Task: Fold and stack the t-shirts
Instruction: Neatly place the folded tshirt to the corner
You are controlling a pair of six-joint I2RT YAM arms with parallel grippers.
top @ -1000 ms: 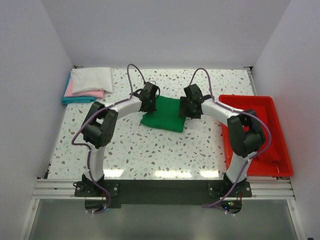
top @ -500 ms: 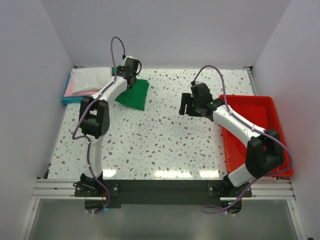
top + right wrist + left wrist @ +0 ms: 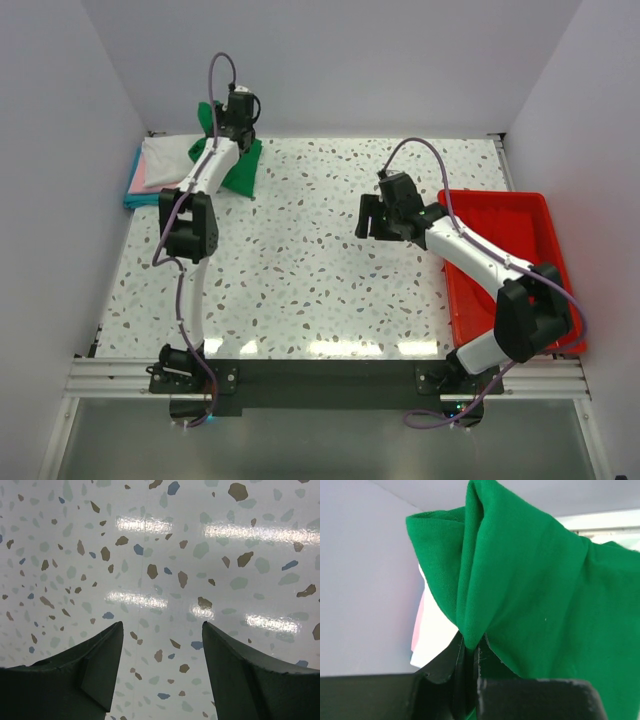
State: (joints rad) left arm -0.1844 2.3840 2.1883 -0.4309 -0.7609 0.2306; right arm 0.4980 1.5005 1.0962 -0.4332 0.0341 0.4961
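The green shirt [image 3: 240,172] hangs bunched in the air at the far left corner of the table [image 3: 300,270], just at the right edge of the stack of folded tees [image 3: 180,160], white over pink over teal. The left arm reaches out nearly straight to hold it, the left gripper [image 3: 238,106] uppermost. Its wrist view shows what the overhead one hides: the jaws clamped tight on a gathered fold of the cloth [image 3: 535,590]. The right arm bends inward beside the red tray [image 3: 515,228], and the right gripper [image 3: 161,645] hovers over bare speckled tabletop with its jaws wide apart and nothing between them.
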